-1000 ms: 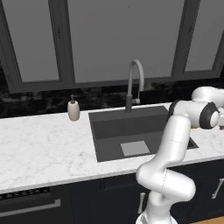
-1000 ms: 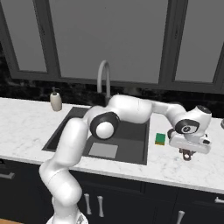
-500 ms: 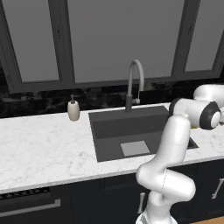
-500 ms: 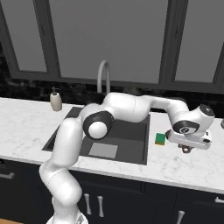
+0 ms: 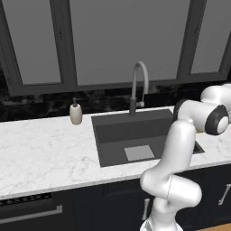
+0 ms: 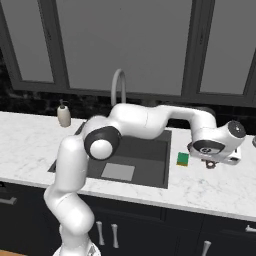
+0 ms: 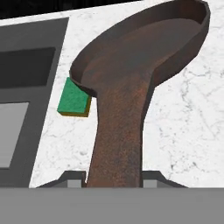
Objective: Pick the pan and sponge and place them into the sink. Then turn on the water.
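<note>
The dark-brown pan (image 7: 144, 48) reaches away from the hand, its handle running down between the fingers of my gripper (image 7: 113, 177), which is shut on it. The green sponge (image 7: 74, 98) lies flat on the marble counter beside the pan's rim, one corner hidden under the rim. The sink (image 7: 26, 65) is just past the sponge. In the right base view my gripper (image 6: 210, 163) hangs right of the sponge (image 6: 182, 159) and the sink (image 6: 160, 177); the hand hides most of the pan there. The faucet (image 6: 118, 85) runs no water.
A beige soap dispenser (image 5: 76, 113) stands on the counter left of the sink (image 5: 101, 149), behind which rises the faucet (image 5: 139, 85). Dark windows and a black backsplash close the back. White marble counter stretches on both sides of the basin.
The hand has risen slightly with the pan handle in it and edged a little toward the sink. The sponge has stayed in place.
</note>
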